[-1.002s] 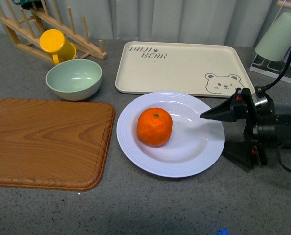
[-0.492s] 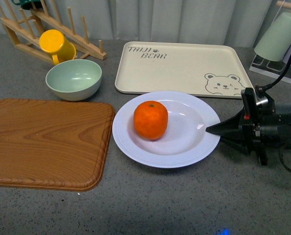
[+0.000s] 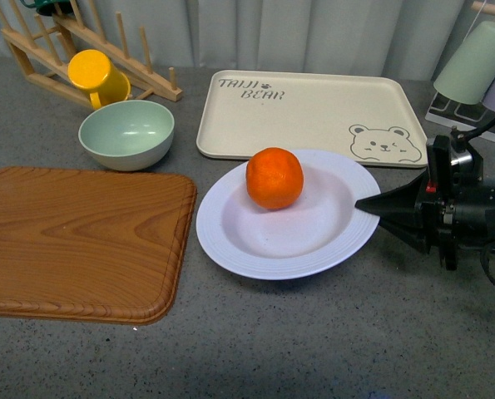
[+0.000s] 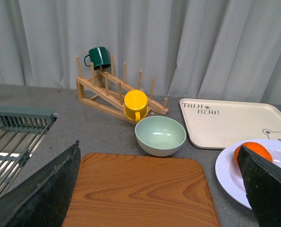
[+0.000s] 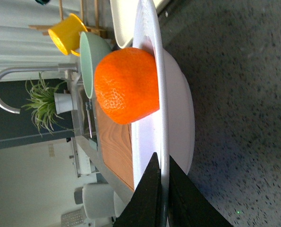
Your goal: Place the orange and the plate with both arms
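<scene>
The pale lavender-white plate [image 3: 255, 241] is tilted, its right edge lifted off the grey counter. The orange [image 3: 274, 177] rests in it toward the far side. My right gripper [image 3: 365, 204] is shut on the plate's right rim. The right wrist view shows the rim [image 5: 158, 90] edge-on, pinched between the two black fingers, with the orange [image 5: 126, 85] beside it. My left gripper [image 4: 159, 184] is out of the front view; its own camera shows the black fingers [image 4: 41, 189] wide open above the wooden board [image 4: 140, 189], holding nothing, with the plate [image 4: 227, 172] and orange [image 4: 246, 150] to one side.
A wooden board [image 3: 76, 241] lies left of the plate. A beige bear tray [image 3: 305, 108] sits just behind it. A mint green bowl [image 3: 126, 133], a yellow cup [image 3: 97, 75] and a wooden rack [image 3: 72, 46] are at the back left. A pale green cup [image 3: 472, 62] stands at the far right.
My right gripper went from open beside the plate to shut on its rim and raised that edge. The orange rolled from the plate's middle toward its far side.
</scene>
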You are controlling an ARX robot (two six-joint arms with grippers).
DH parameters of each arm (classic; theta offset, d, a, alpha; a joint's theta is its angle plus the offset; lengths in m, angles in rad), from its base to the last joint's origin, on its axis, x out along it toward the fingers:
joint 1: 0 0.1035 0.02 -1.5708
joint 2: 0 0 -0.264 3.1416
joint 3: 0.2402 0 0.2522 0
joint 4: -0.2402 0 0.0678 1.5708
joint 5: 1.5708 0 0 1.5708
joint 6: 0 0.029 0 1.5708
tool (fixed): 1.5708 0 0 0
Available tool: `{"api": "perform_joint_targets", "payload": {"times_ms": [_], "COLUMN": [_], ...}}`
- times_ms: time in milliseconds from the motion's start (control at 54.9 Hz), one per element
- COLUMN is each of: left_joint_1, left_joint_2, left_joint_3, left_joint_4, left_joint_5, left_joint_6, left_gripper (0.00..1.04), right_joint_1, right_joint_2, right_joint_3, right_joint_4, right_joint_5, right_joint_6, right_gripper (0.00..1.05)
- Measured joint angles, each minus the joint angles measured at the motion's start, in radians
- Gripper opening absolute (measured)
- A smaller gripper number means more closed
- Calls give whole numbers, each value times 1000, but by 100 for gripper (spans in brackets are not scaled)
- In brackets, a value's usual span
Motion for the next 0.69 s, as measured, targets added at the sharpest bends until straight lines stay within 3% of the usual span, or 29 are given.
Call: {"api": "perform_joint_targets", "payload": {"times_ms": [328, 692], "left_joint_1": [0, 0], "left_joint_2": [0, 0], "left_joint_3": [0, 0], "left_joint_4": [0, 0], "left_joint_5": [0, 0], "left_joint_6": [0, 0], "left_gripper": [98, 98], "right_joint_1": [21, 88], "right_joint_2": [35, 205], "right_joint_3": [74, 323], "right_joint_4": [266, 288], "right_joint_5": [68, 185], "right_joint_6": [183, 324], "right_gripper": [1, 1]}}
